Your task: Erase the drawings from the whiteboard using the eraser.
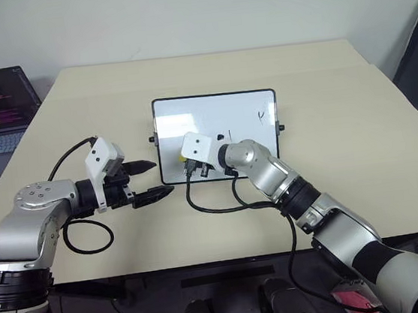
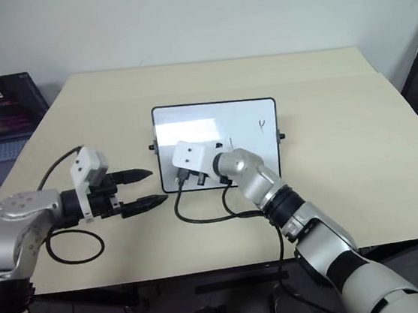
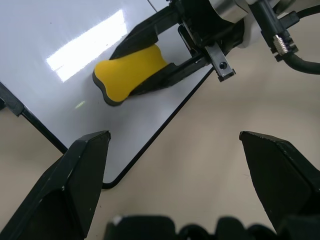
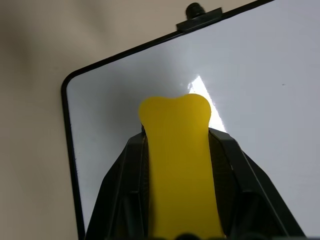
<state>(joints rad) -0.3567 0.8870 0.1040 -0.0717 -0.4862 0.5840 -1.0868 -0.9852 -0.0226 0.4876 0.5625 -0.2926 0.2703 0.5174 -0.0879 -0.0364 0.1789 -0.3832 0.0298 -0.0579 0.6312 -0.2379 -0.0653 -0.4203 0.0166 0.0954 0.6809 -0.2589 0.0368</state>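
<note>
Left gripper (image 1: 148,180) wide open, empty, at nine o'clock of the whiteboard (image 1: 249,110). Right gripper (image 4: 179,165) clamped on the eraser (image 4: 176,150), over the board's seven-o'clock corner. Probably light, slightly soft; best held by the long sides. Drawings (image 1: 262,115) at two o'clock.

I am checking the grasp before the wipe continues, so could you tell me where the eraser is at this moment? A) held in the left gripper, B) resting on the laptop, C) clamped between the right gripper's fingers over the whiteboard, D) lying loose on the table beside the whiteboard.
C: the yellow eraser sits clamped between the right gripper's black fingers over the whiteboard, while the left gripper stands open and empty.
</note>
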